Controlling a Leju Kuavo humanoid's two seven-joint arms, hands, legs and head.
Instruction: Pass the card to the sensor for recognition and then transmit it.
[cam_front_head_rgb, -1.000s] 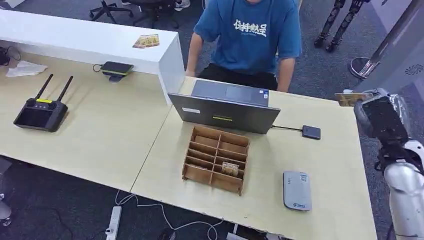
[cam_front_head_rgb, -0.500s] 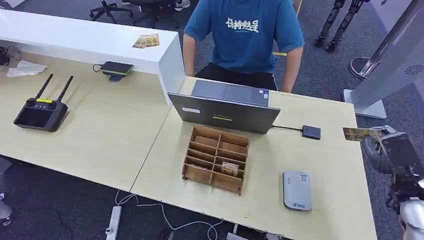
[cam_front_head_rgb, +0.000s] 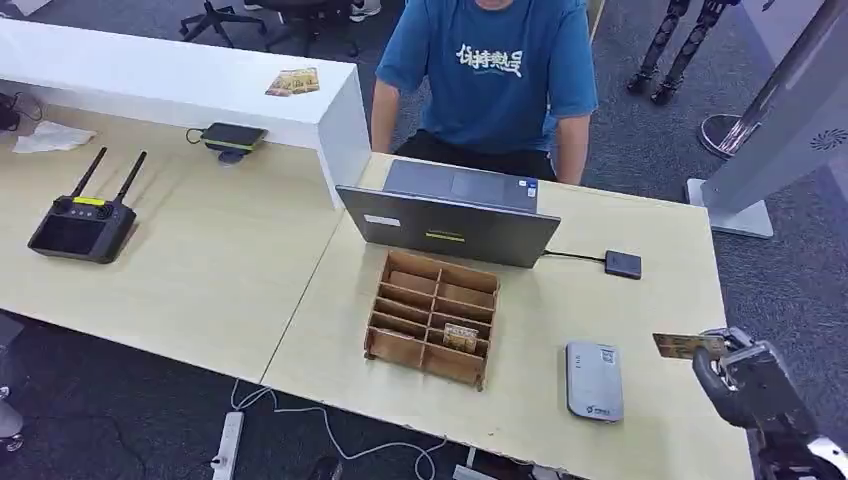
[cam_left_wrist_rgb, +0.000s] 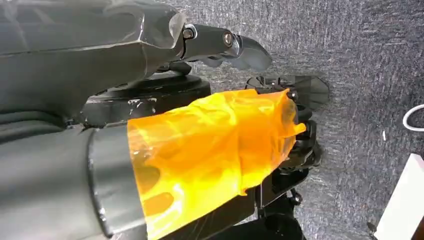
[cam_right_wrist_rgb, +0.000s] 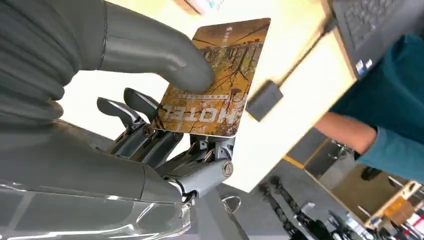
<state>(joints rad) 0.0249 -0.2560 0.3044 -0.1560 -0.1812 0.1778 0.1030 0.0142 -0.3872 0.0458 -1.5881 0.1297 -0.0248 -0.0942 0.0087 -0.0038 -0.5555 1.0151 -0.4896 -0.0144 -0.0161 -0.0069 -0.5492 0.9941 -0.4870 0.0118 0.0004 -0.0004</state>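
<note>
My right hand (cam_front_head_rgb: 748, 385) pinches a brown-orange hotel card (cam_front_head_rgb: 685, 345) between thumb and fingers, just off the table's right edge near the front. The card juts toward the table, a short way right of a flat grey reader (cam_front_head_rgb: 594, 380) and apart from it. Up close, the thumb (cam_right_wrist_rgb: 160, 55) presses on the printed card (cam_right_wrist_rgb: 220, 80). A small black square device (cam_front_head_rgb: 622, 264) on a cable lies behind the reader, beside the laptop (cam_front_head_rgb: 450, 215). My left hand (cam_left_wrist_rgb: 210, 140), its thumb wrapped in orange film, hangs over grey carpet holding nothing.
A wooden divider box (cam_front_head_rgb: 433, 318) with a card in one slot (cam_front_head_rgb: 460, 337) stands in front of the laptop. A person in a blue shirt (cam_front_head_rgb: 490, 75) sits behind the table. A black remote controller (cam_front_head_rgb: 82, 225) and a white raised counter (cam_front_head_rgb: 180, 85) lie to the left.
My right hand has come down and forward along the table's right edge with the card, from level with the laptop to beside the grey reader. The person has shifted slightly.
</note>
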